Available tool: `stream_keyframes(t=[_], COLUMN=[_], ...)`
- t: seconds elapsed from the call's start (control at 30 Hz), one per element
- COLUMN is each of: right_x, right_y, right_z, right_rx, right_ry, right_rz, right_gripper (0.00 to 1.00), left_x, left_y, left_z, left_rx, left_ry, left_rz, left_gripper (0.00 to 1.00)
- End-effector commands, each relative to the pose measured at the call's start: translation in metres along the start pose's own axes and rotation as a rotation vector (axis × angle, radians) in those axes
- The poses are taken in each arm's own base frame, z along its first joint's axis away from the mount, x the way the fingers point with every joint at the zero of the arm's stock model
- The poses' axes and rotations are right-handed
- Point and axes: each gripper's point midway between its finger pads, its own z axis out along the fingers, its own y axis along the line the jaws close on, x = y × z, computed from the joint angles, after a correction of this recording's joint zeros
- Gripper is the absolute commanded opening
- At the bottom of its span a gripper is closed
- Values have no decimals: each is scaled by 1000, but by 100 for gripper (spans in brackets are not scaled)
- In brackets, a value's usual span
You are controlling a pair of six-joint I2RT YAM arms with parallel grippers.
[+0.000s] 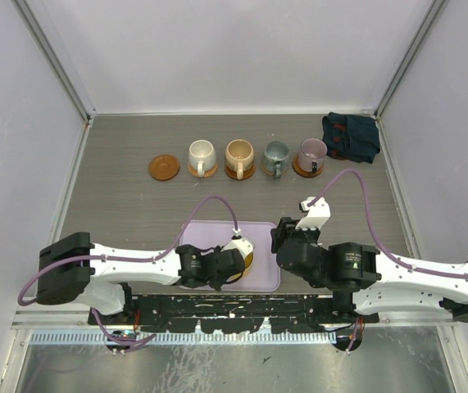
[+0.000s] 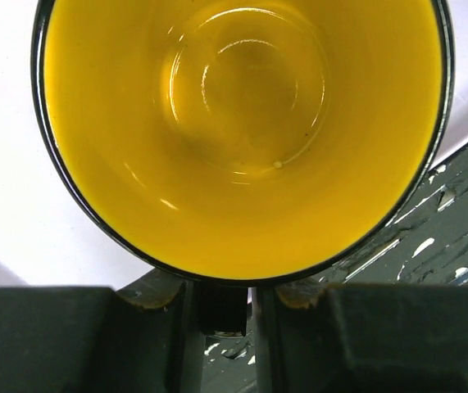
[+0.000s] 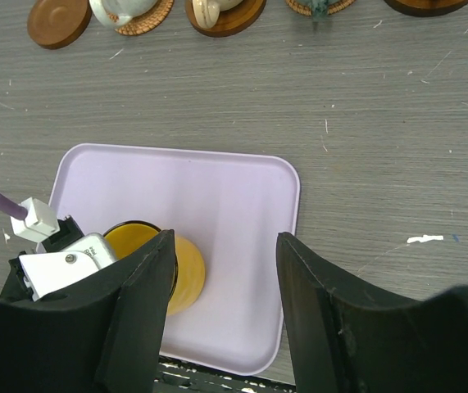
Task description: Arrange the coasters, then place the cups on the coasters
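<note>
**Top view, left to right.**

(a) The left pincer (image 1: 235, 259) is over the near right part of the lavender tray (image 1: 217, 236). Its fingers (image 2: 78, 336) stand close on either side of the handle of the yellow cup (image 1: 247, 257). Whether they already press on the handle cannot be told. The cup stands on the tray, mouth up.

(b) The right pincer (image 1: 285, 237) is just right of the tray, fingers apart, nothing between them.

(c) The far row on the surface (image 1: 135, 213) begins with the bare coaster (image 1: 164, 167). Next come the cream cup (image 1: 202, 155), tan cup (image 1: 239, 155), grey-green cup (image 1: 276, 157) and mauve cup (image 1: 311, 154), each on its own coaster. A dark cloth (image 1: 350, 137) lies at the far right.

**Hazards (judged).**
- A hold on the handle alone may let the yellow cup swing or slip once lifted, since its weight hangs to one side.
- The bare coaster lies just beside the cream cup, so a set-down drifting right could knock that cup.
- The two arms are near each other at the tray and could collide.

**Count.**
- Coasters: five (four covered, one bare).
- Cups: five (four placed, one on the tray).
- Tray: one.
- Cloth: one.
- Pincers: two.
</note>
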Motion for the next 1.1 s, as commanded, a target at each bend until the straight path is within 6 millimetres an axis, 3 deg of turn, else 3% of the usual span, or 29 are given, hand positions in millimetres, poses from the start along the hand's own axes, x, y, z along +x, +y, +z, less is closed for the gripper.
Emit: stream_keyframes(t=[0.0, 0.33, 0.57, 1.07], right_x=[-11, -4, 0, 2], right_y=[1, 3, 6, 6], right_z=[0, 3, 6, 6], right_rx=[9, 6, 8, 8], right_ry=[-47, -34, -27, -26], right_rz=[49, 44, 31, 32], right_gripper=[58, 57, 57, 57], left_x=[-18, -33, -40, -30], left_y=[-8, -1, 4, 0], left_z=[-3, -14, -20, -8], left_rx=[15, 2, -7, -1], left_ry=[-46, -136, -190, -145], left_rz=[-18, -51, -73, -65], left_gripper=[25, 42, 36, 28])
